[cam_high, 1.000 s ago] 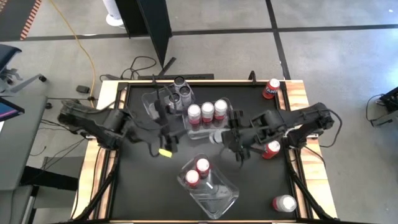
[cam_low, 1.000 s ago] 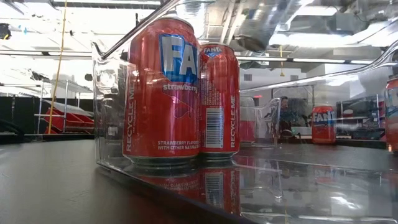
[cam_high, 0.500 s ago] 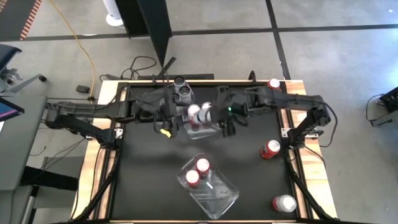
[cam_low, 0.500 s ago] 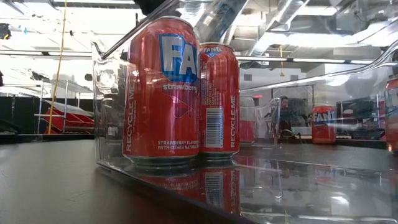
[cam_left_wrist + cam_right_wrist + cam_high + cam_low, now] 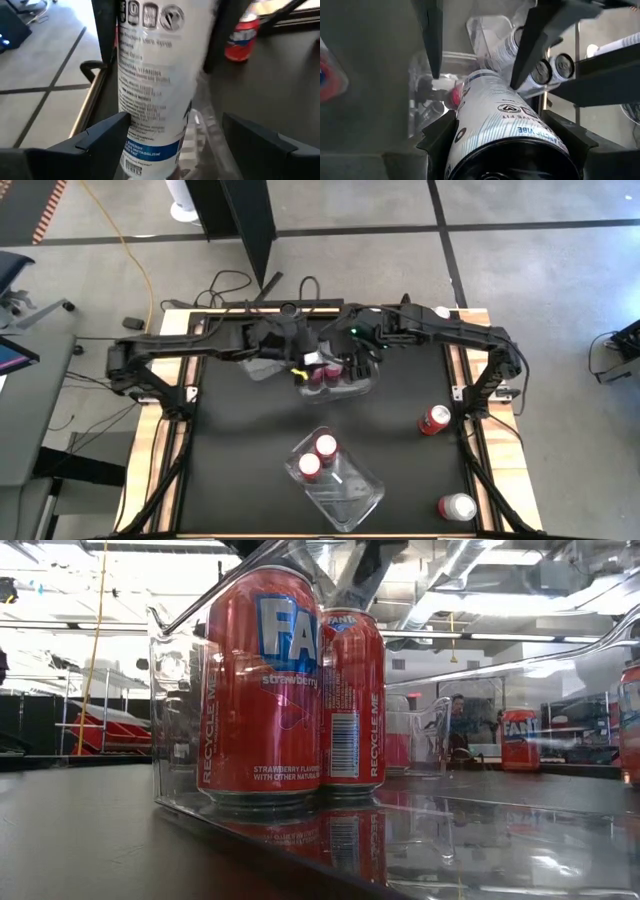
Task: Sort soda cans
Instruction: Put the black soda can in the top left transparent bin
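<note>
At 6 o'clock on the table (image 5: 240, 460), a near bin (image 5: 350, 495) held two red cans (image 5: 318, 455), upright and side by side. One can (image 5: 458, 506) stood at 4 o'clock near the edge, another (image 5: 435, 418) at 3 o'clock, and a third (image 5: 440, 312) at the 1 o'clock corner. At 12 o'clock both arms met over a far bin (image 5: 365, 385) holding more red cans. The right gripper (image 5: 499, 117) was clamped on a white can (image 5: 505, 135). The left gripper (image 5: 175, 120) straddled it, spread wide, with a gap on one side.
</note>
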You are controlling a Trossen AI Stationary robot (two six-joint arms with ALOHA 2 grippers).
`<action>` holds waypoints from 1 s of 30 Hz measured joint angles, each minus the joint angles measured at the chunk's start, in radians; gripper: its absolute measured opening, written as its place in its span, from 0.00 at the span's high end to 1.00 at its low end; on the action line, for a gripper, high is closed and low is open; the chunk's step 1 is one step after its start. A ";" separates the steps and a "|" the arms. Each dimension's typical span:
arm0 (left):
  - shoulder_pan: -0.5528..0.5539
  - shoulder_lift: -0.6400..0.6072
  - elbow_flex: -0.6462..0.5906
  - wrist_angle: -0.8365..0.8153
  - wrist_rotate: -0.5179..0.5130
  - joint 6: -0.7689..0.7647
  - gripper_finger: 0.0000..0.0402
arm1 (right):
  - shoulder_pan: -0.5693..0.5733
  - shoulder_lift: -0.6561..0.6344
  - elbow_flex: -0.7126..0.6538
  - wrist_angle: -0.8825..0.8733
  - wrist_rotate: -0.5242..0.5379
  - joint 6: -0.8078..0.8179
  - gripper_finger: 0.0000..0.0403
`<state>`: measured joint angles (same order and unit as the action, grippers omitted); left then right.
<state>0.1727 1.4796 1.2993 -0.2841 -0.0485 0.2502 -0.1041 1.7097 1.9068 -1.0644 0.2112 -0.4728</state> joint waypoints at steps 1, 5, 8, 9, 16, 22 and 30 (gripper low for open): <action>0.006 0.018 0.014 0.002 -0.003 0.001 0.21 | -0.004 0.002 0.000 0.003 0.001 -0.005 0.34; 0.026 0.082 0.061 -0.006 -0.020 0.011 0.21 | -0.011 0.006 0.001 0.008 -0.014 -0.008 0.36; 0.041 0.103 0.070 -0.011 -0.015 0.011 0.21 | -0.011 0.007 0.001 0.033 -0.028 -0.017 0.36; 0.045 0.107 0.070 -0.011 -0.010 0.013 0.21 | -0.011 0.007 0.005 0.053 -0.033 -0.020 0.36; 0.045 0.104 0.069 0.006 -0.004 0.031 0.21 | -0.006 0.006 0.006 0.038 -0.041 -0.030 0.36; 0.045 0.122 0.069 0.005 -0.007 0.050 0.21 | -0.001 0.006 0.006 0.062 -0.060 -0.037 0.36; 0.045 0.121 0.069 0.010 -0.013 0.070 0.40 | 0.005 0.005 0.006 0.066 -0.058 -0.032 0.36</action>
<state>0.2173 1.6001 1.3682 -0.2737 -0.0612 0.3200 -0.0990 1.7145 1.9133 -0.9981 0.1528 -0.5048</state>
